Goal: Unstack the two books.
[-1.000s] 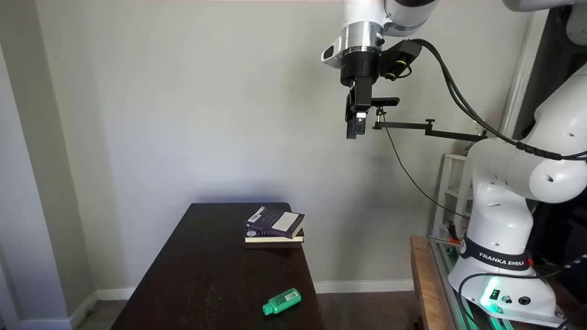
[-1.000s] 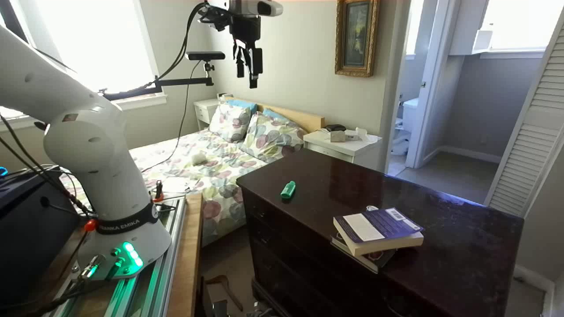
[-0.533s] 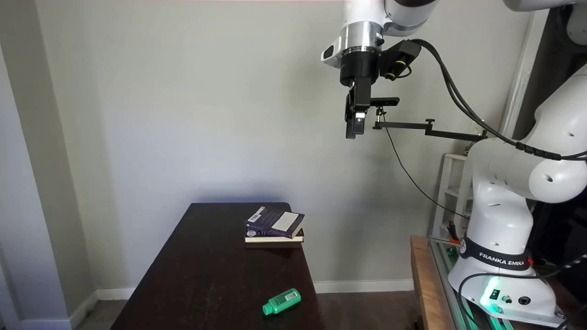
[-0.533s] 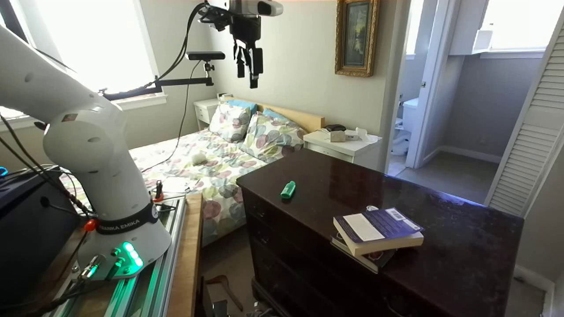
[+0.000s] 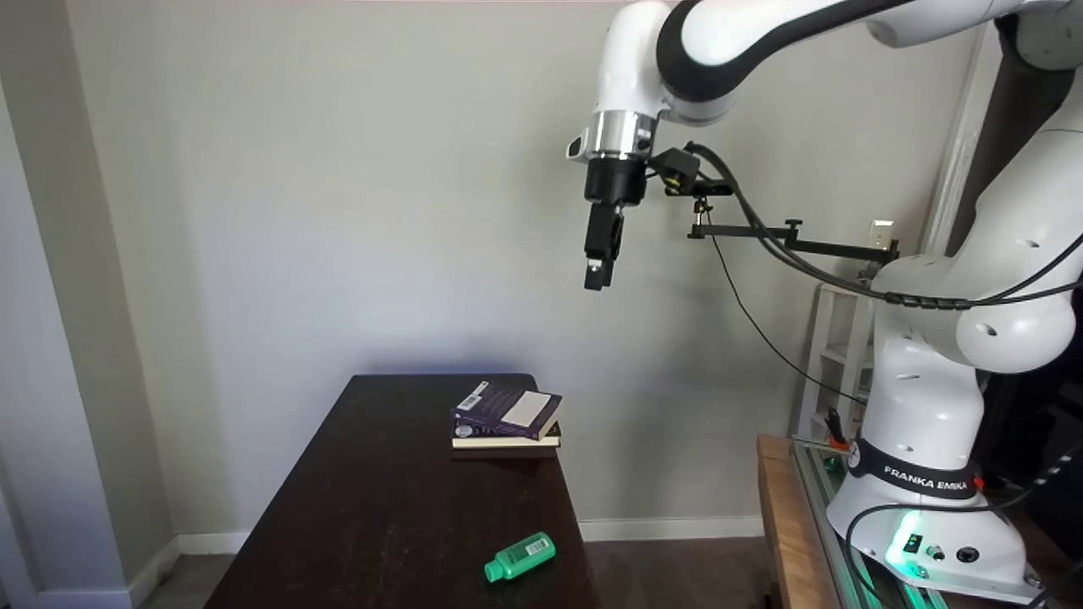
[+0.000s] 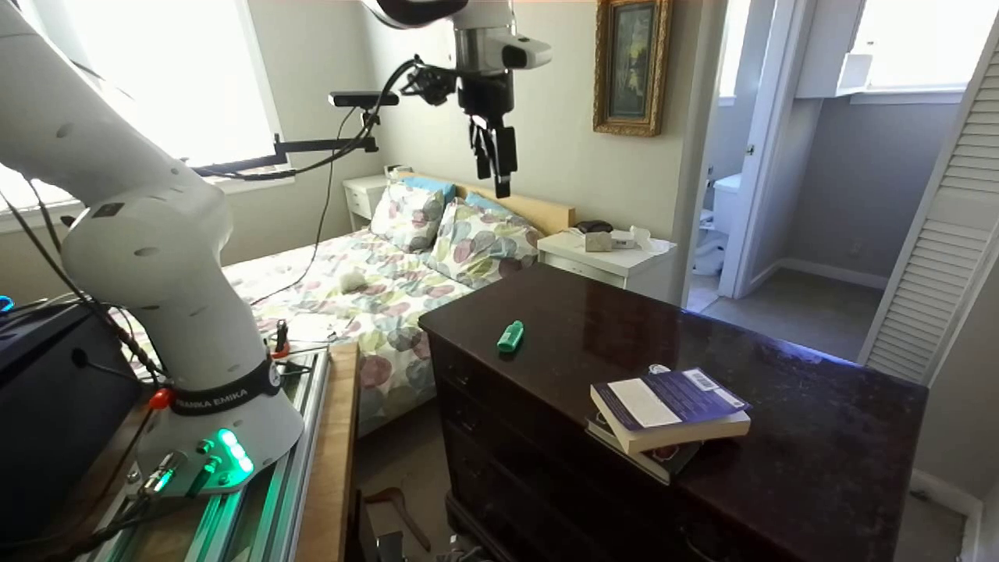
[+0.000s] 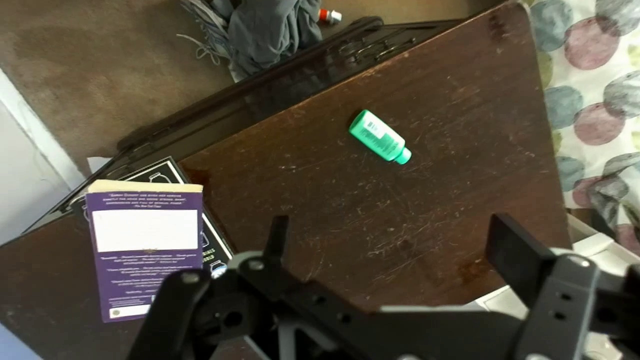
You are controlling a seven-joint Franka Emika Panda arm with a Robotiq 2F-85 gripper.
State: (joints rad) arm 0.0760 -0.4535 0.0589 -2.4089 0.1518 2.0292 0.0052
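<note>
A purple book (image 6: pixel 687 394) with a white label lies flat on top of a dark-covered book (image 6: pixel 677 454) with pale page edges. The upper book is turned at an angle to the lower one. The stack lies at the edge of the dark dresser (image 6: pixel 562 312). The purple book (image 5: pixel 499 406) and the lower book (image 5: pixel 499 442) show in an exterior view. In the wrist view the purple book (image 7: pixel 130 280) covers most of the dark book (image 7: pixel 212 245). My gripper (image 7: pixel 390 220) (image 5: pixel 597 283) is open and empty, high above the dresser and apart from the books.
A green bottle (image 7: pixel 377 135) lies on its side on the dresser. A bed (image 6: pixel 351 312) stands behind the dresser. A white nightstand (image 6: pixel 616 261) stands beside it. A camera on a bracket arm (image 5: pixel 744 230) is near the robot arm.
The arm has reached outward and lowered in the last half second, bringing my gripper closer to the dresser. The books and the green bottle have not moved.
</note>
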